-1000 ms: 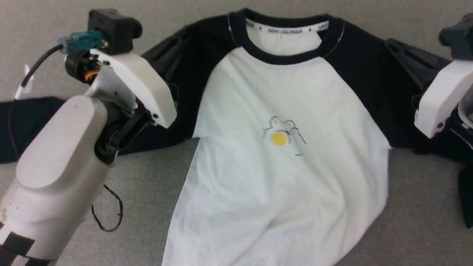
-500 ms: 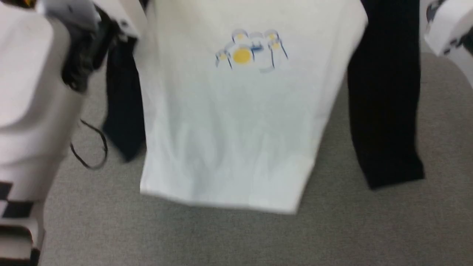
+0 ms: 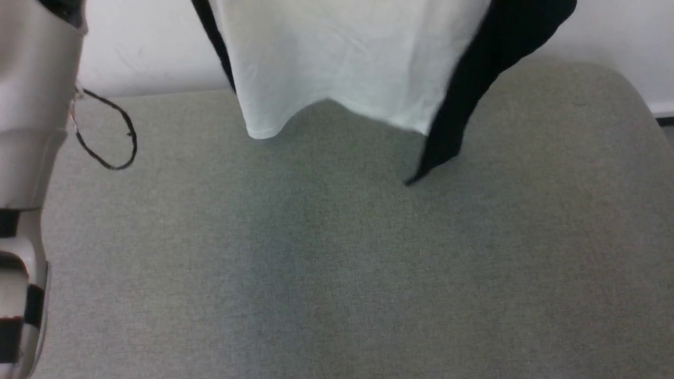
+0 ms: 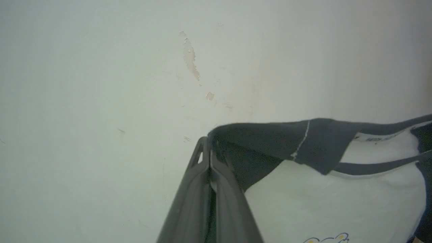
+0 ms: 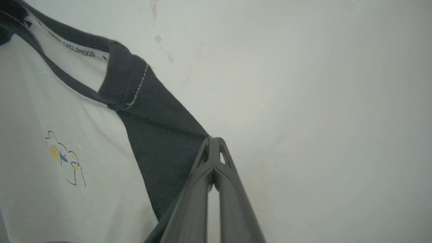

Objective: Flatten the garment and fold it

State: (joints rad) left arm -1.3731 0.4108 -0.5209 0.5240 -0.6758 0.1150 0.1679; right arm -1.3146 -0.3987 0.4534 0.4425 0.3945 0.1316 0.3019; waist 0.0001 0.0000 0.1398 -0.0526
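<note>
Grey table (image 3: 337, 252); garment (image 3: 347, 58) hangs, maybe touching; cord (image 3: 113, 131) left.

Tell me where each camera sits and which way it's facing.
Head view: on the head, looking down at the grey surface; garment hangs at top, left forearm at left.
Left wrist view: on that wrist, faces the wall along the shut left gripper pinching a shoulder.
Right wrist view: likewise, right gripper.
Shared by both wrists: the collar.

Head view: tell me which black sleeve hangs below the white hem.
On the garment, the sleeve on the robot's right: its pointed tip drops past the white hem. The left sleeve is a narrow dark strip ending above it.
</note>
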